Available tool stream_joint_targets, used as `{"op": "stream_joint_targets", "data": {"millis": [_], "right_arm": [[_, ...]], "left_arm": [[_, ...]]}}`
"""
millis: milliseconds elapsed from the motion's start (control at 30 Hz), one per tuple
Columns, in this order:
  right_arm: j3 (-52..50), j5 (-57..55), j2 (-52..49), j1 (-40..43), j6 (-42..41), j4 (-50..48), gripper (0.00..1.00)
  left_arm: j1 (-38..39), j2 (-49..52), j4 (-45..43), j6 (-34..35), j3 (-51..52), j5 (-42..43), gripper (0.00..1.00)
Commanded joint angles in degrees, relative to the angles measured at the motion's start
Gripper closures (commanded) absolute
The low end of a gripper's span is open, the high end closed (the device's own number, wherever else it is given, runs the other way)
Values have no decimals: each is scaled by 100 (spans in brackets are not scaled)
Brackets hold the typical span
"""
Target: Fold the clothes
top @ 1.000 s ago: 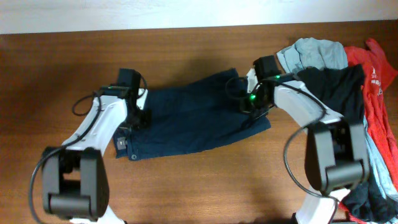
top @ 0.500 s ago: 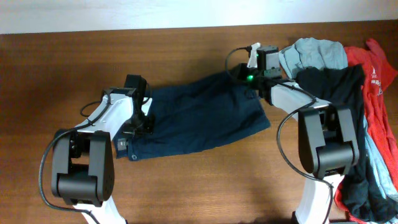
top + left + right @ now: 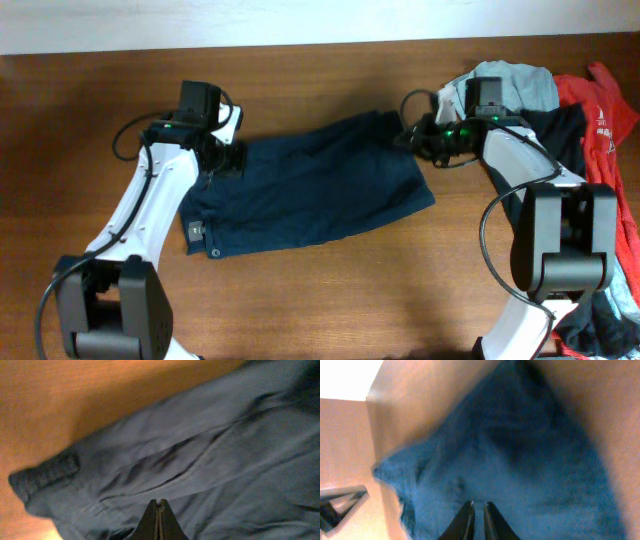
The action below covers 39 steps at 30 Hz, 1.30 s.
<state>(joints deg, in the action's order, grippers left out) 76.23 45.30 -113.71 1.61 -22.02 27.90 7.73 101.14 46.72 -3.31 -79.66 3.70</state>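
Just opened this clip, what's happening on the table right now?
Two robot arms are working on a pair of navy shorts lying folded in half lengthwise on the wooden table. The left end effector is at the waistband end, shut, with no cloth visibly pinched. The right end effector is over a leg-hem corner at the other end, fingers slightly apart. A pile of other clothes sits at the table's right side.

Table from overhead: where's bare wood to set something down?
Bare wood lies in front of the shorts, between the left arm and the right arm, and on the far strip behind the shorts up to the table edge. The right side is crowded by a clothes pile.
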Motion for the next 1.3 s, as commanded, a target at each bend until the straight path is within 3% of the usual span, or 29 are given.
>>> {"op": "stream_joint_targets", "data": {"millis": [0,100,200,300,367,467,800,933,1000,1067,1100,1267], "right_arm": [[-7,-50,72,-481,852,752,87],[-7,-1493,48,-984,981,1438,87],[-11,-2599,0,-1303,981,1902,87],[-66,-3156,-4,-1399,979,2087,87],[-142,-3237,-7,-1392,977,2094,87],[-352,-3250,-7,-1386,977,1958,87],[-883,-3248,-7,-1386,955,1971,87],[-883,-3220,4,-1355,673,2142,87],[-881,-3217,76,-1287,673,2140,87],[-881,-3136,227,-1187,675,2146,87],[-881,-3084,361,-1106,673,2155,86],[-881,-2865,916,-793,680,2164,70]], "left_arm": [[175,330,-22,-809,17,769,99],[490,822,-24,-1429,17,763,100],[688,1198,-179,-1508,17,225,100],[592,1451,-568,-37,17,-1486,99],[446,1467,-601,625,17,-2201,99],[42,1467,-553,981,17,-2612,100],[-682,1152,472,1104,-343,-2540,100],[-678,643,822,1106,-612,-1908,98],[-680,385,929,1158,-645,-1731,87],[-688,195,1091,1421,-645,-1637,62],[-719,151,1215,1567,-645,-1628,55],[-1064,216,1587,1742,-444,-824,44]]}}
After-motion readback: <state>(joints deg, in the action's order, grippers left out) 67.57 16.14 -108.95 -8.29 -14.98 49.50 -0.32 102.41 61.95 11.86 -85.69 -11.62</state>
